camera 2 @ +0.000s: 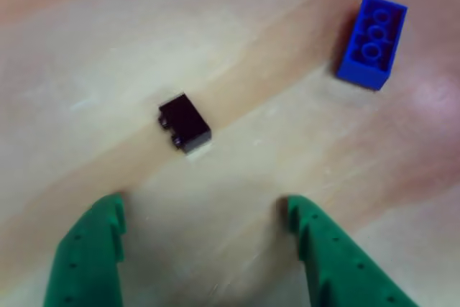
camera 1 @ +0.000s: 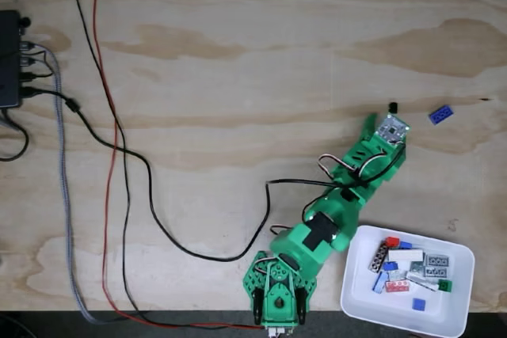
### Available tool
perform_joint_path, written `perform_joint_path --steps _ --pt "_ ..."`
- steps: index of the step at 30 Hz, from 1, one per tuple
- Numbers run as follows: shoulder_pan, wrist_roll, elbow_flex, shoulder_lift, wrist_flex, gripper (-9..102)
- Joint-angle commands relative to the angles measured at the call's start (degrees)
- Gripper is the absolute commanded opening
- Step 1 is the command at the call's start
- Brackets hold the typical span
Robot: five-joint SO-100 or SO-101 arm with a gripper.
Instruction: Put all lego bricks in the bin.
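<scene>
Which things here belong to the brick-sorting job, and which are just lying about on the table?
Belongs to the job:
- black brick on the table
- blue brick on the table
- bricks in the bin
- white bin
- open gripper

Just lying about:
- black box
- black cable
- red cable
- grey cable

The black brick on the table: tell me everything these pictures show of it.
The black brick is a small, glossy plastic block lying on its side on the bare wooden table, its studs facing lower left in the other view. It lies skewed to the open gripper, just ahead of the green fingertips, and nothing touches it. The blue brick lies apart, to its upper right. In the fixed view it shows as a dark speck beyond the arm's tip.
</scene>
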Motion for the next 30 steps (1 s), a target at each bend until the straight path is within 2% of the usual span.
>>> perform_joint_path --steps 1,10,16,20,21,23,25,27,28,30 --pt "0.62 0.88 -3.96 -2.99 -3.43 26" --pt "-0.26 -2.72 -15.12 -11.43 -3.69 15" --pt "-1.58 -2.64 -15.12 -10.90 -2.72 0" --pt "-1.67 0.44 -14.15 -7.56 -0.44 0" --pt "-1.67 1.85 -13.62 -4.13 3.16 0" --pt "-1.58 6.24 -12.04 9.40 16.61 0" --pt "1.41 10.11 -15.21 25.66 38.67 0" --pt "9.05 9.32 -19.42 38.32 54.23 0" --pt "13.71 7.21 -19.95 43.07 56.69 0" --pt "22.94 2.11 -18.81 50.36 56.34 0"
